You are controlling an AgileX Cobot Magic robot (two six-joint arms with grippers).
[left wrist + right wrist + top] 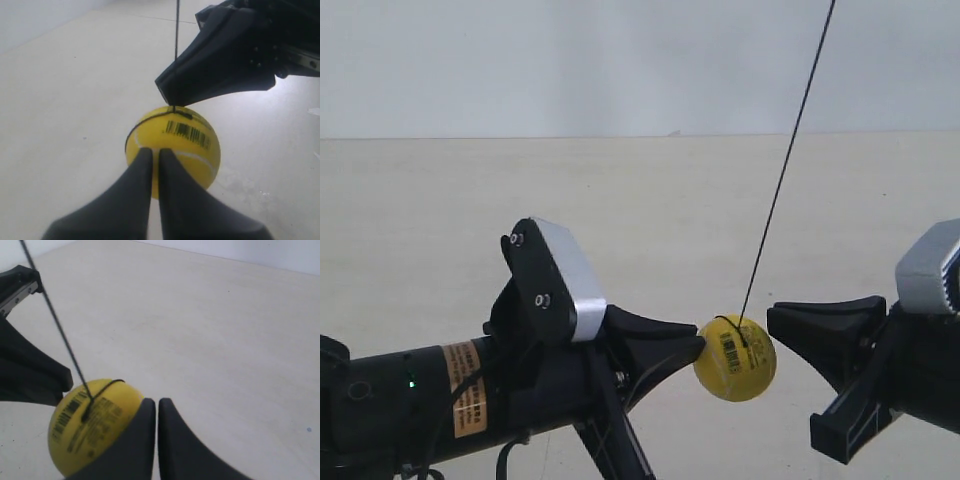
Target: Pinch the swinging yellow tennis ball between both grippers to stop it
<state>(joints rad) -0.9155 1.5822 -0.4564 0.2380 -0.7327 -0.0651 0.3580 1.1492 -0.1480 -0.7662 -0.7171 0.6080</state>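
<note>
yellow barcode-printed ball (175, 150) hangs between clenched left hand (155, 154) and clenched right hand (156, 402) — neither grasping it.

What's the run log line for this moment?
small yellow tennis ball on tilted dark string; left gripper shut; right gripper shut; both at ball; pinch unconfirmed

arm at the exterior view's left (390, 400): black tube, orange label (465, 390), green light (411, 381), silver-grey housing (575, 275), two screws (542, 299). black pointed wedge fingers (132, 190) on both.
</note>
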